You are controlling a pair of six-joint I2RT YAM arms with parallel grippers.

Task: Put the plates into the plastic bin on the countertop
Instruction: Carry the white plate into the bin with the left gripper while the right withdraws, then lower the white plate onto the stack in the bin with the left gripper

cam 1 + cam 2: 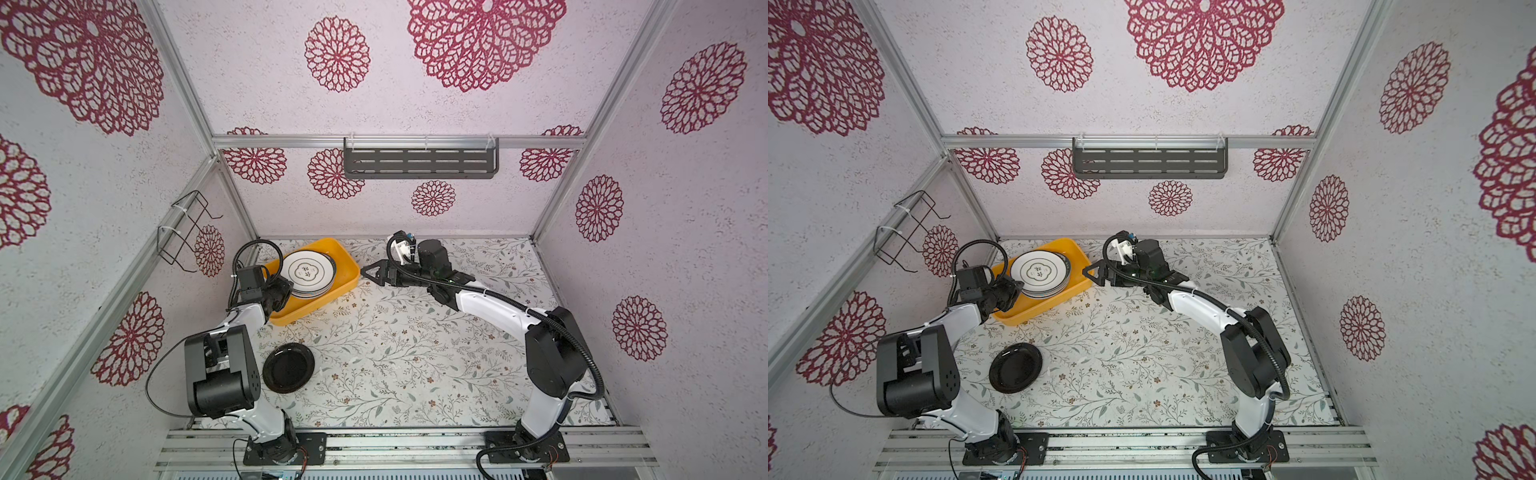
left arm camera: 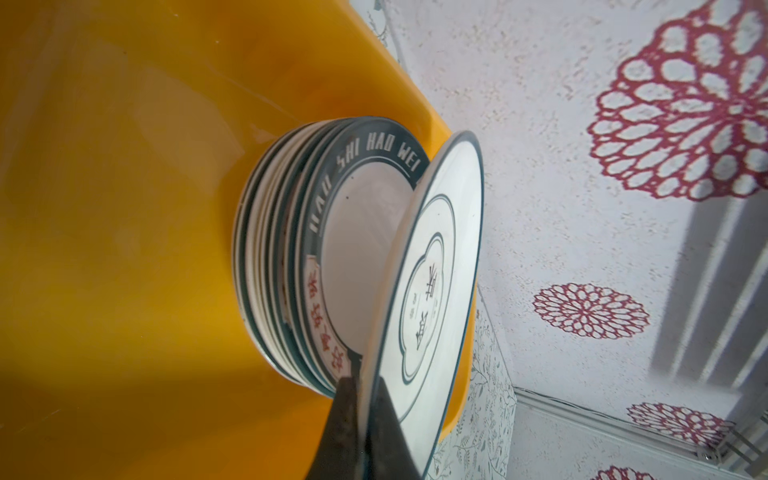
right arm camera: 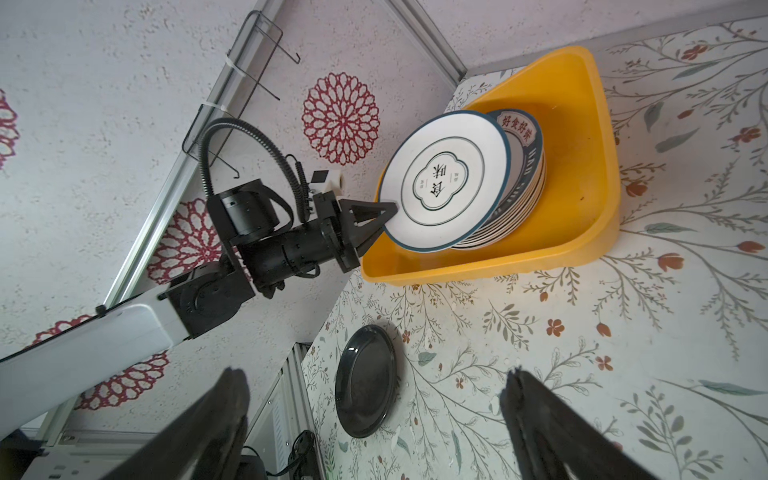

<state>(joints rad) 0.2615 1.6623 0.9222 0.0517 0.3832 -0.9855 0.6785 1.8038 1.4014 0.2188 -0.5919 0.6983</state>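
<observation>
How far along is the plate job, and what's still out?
Mostly done: a stack of plates sits in the plastic bin. In hand: the left gripper is shut on a white plate, tilted over that stack. Left: one black plate lies on the countertop; the right gripper is open and empty.

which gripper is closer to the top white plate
Left: left gripper is shut on the top white plate; right gripper is open, beside the yellow bin.

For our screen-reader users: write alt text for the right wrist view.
The left gripper pinches the rim of a white flower-outline plate, holding it tilted over the stack of plates in the yellow-orange bin. A black plate lies on the leafy countertop; the right gripper stands open in the foreground.
</observation>
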